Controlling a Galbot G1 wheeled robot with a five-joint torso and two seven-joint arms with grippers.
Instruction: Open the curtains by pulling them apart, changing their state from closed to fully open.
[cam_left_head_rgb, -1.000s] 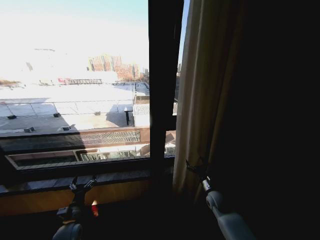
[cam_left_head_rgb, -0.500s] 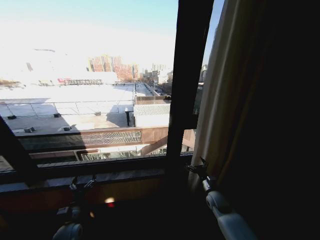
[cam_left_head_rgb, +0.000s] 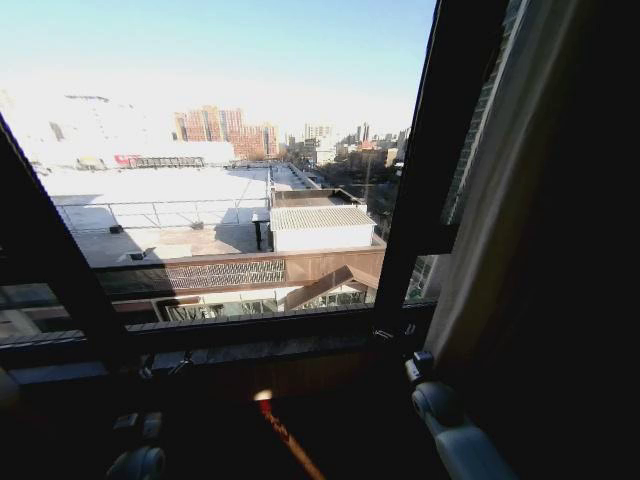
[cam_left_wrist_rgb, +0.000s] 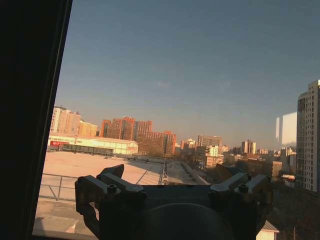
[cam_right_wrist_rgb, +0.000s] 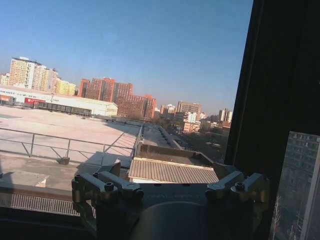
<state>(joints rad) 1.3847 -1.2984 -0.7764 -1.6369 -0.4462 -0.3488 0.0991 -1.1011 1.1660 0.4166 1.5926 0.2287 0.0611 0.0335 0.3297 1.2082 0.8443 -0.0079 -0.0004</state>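
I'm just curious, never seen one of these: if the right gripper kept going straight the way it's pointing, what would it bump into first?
Probably the window. The right gripper points over the dark sill toward the glass, close to the dark frame post. Nothing shows between, though depth is hard to judge.

Both arms low and forward; left gripper (cam_left_head_rgb: 165, 366) and right gripper (cam_left_head_rgb: 395, 335) open, empty

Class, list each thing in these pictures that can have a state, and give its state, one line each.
curtain panel: bunched at the window's right side, off the glass.
window: uncovered, rooftops and city in plain sight.
left end effector: open, holding nothing, facing the glass.
right end effector: open, holding nothing, low beside the curtain panel.
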